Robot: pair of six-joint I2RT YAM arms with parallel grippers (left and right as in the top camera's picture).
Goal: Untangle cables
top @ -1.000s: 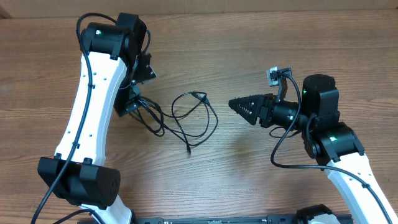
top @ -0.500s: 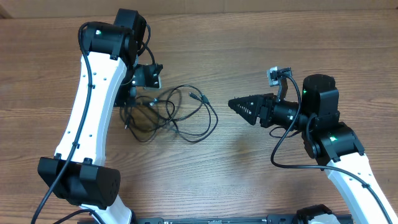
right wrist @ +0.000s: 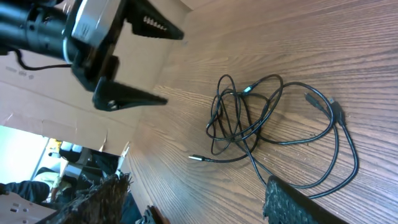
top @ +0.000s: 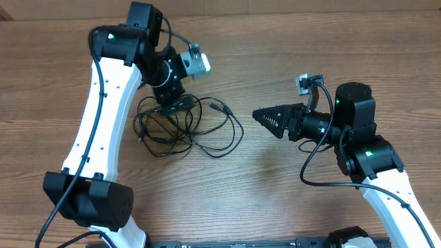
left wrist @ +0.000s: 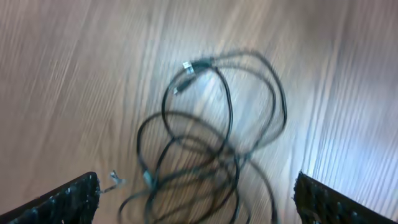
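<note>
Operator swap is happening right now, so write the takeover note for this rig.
Left gripper: open, empty, hanging just above the cables.
Right gripper: open, empty, off to their right, tips pointing at the heap.
Cables: one loose overlapping heap on the table, with a plug end sticking out toward the right arm.
Done: nothing separated.
Left to do: grip a free end, draw the cords apart, lay each out singly.

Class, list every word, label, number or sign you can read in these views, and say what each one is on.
No text can be read.
cardboard box: small dark print, too blurred to read.
cables and table: no lettering visible.
</note>
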